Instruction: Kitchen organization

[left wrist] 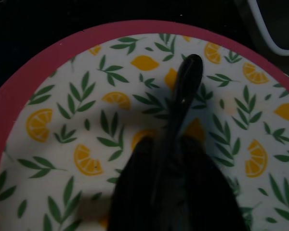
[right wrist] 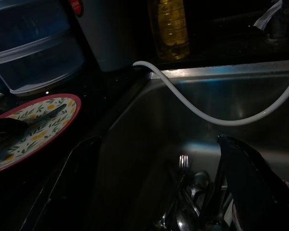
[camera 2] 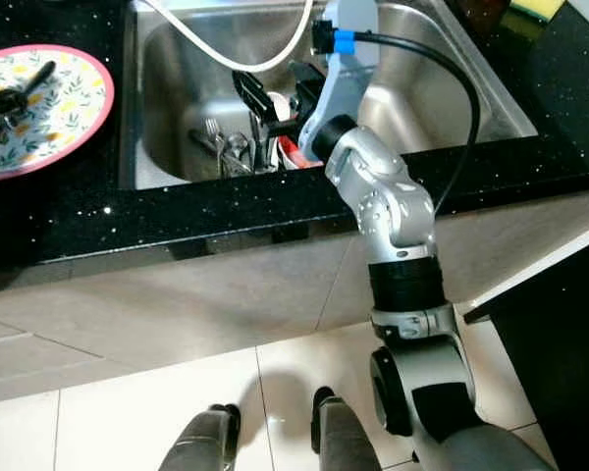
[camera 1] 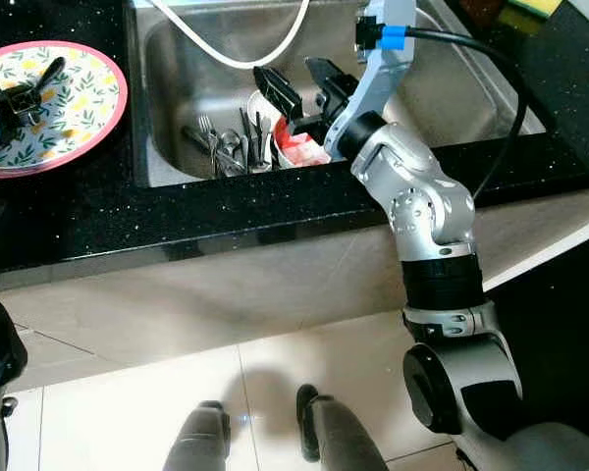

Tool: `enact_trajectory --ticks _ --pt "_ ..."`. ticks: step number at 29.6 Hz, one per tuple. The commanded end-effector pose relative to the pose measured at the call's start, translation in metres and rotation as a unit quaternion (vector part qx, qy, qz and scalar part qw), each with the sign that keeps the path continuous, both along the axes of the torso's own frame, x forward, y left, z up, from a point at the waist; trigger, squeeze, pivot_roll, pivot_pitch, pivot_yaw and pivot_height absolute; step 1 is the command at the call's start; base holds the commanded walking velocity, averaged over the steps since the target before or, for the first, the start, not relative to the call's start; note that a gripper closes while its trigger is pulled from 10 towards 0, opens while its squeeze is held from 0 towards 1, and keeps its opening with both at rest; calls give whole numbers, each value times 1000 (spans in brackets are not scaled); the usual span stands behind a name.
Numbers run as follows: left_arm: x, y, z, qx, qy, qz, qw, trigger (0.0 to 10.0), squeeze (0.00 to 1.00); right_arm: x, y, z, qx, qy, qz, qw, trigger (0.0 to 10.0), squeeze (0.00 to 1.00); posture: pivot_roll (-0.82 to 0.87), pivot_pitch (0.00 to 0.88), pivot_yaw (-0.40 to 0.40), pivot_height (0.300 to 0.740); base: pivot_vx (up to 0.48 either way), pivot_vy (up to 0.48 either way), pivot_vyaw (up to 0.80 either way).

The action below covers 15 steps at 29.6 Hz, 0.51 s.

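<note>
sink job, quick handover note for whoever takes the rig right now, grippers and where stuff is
Right gripper: open, over the stainless steel sink, fingers spread just above the pile of metal forks and spoons; nothing held.
Left gripper: over the round lemon-patterned plate with the pink rim on the black speckled counter, shut on a black utensil that lies on the plate.
Done: one utensil is at the plate.
Left: cutlery and a red-and-white item sit in the sink. A white hose loops across the basin.
</note>
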<state>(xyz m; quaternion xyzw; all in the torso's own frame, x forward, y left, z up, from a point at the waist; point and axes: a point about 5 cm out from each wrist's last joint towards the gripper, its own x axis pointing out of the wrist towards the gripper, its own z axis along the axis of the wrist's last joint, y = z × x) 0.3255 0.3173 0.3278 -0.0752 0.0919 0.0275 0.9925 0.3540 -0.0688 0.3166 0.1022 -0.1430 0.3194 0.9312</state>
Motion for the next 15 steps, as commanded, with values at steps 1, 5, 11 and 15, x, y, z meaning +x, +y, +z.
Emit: enact_trajectory --ticks 1,5,11,15 --pt "-3 9 -19 -7 53 16 998 0 0 -1 -3 1 3 -3 -3 1000 10000 0 153 258 -33 740 0 0 0" --pt "-3 6 -19 3 54 12 998 0 0 -1 -3 1 2 -4 -3 1000 10000 0 153 258 -33 740 0 0 0" --pt "1 -10 2 31 -2 -10 999 4627 0 0 -3 2 1 -4 -2 1000 10000 0 151 259 -38 740 0 0 0" --pt "-2 -55 56 44 -165 -84 982 10000 0 0 -3 2 0 -5 -3 1000 10000 0 147 259 -42 740 0 0 0"
